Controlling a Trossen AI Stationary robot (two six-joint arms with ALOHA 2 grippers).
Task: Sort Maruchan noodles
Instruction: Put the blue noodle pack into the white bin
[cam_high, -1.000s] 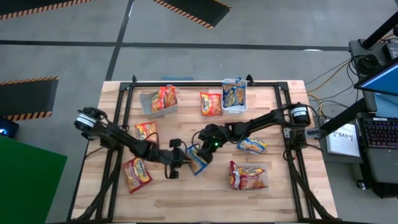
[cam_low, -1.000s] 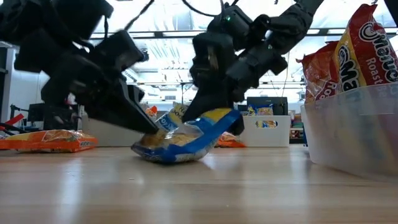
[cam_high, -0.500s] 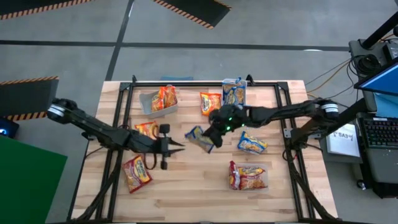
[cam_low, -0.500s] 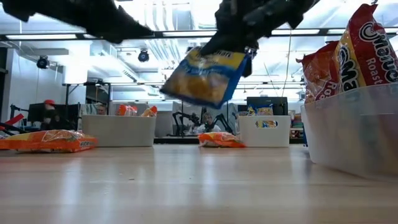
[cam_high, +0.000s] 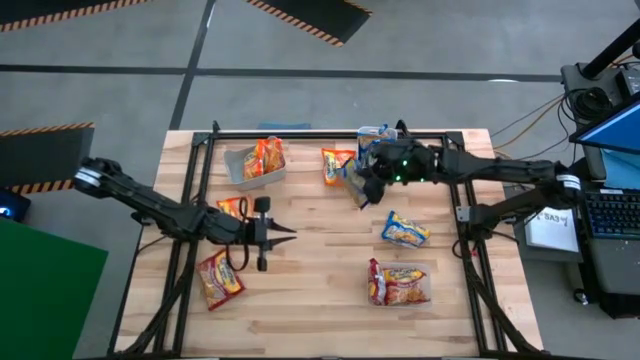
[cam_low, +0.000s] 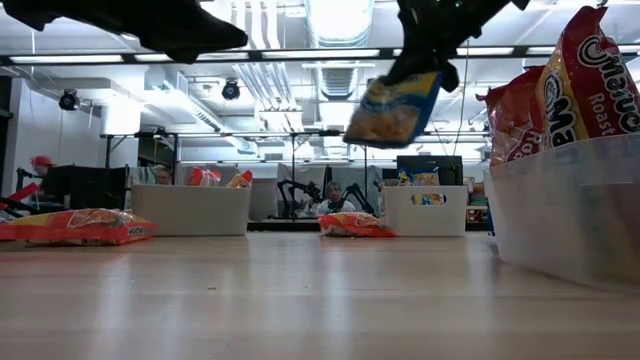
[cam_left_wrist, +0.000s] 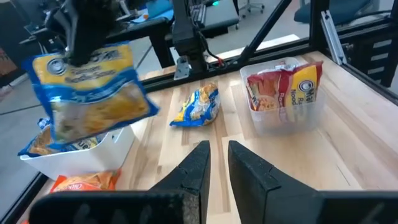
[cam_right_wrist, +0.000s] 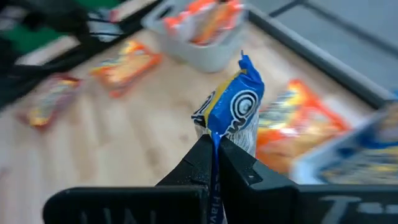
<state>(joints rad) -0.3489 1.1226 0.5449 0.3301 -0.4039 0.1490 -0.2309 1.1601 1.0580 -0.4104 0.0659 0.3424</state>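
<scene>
Swinging off the desk (cam_high: 320, 300), the right end effector (cam_high: 365, 185) now carries a blue-and-yellow packet (cam_low: 392, 108) toward the matching bin (cam_high: 377, 172); left end effector (cam_high: 283, 235) nearly closed, empty.

The table (cam_high: 300, 300) was pale blond wood with a plank grain. The packet (cam_low: 392, 108) hanging in the right gripper (cam_right_wrist: 214, 152) was blue with a yellow middle. At four o'clock from it lay another blue-and-yellow packet (cam_high: 404, 231). The bin (cam_high: 245, 167) at ten o'clock was opaque grey and held orange-red packets (cam_high: 264, 157). The pair of packets (cam_high: 400, 283) at five o'clock was red with yellow. The arms were black.
</scene>
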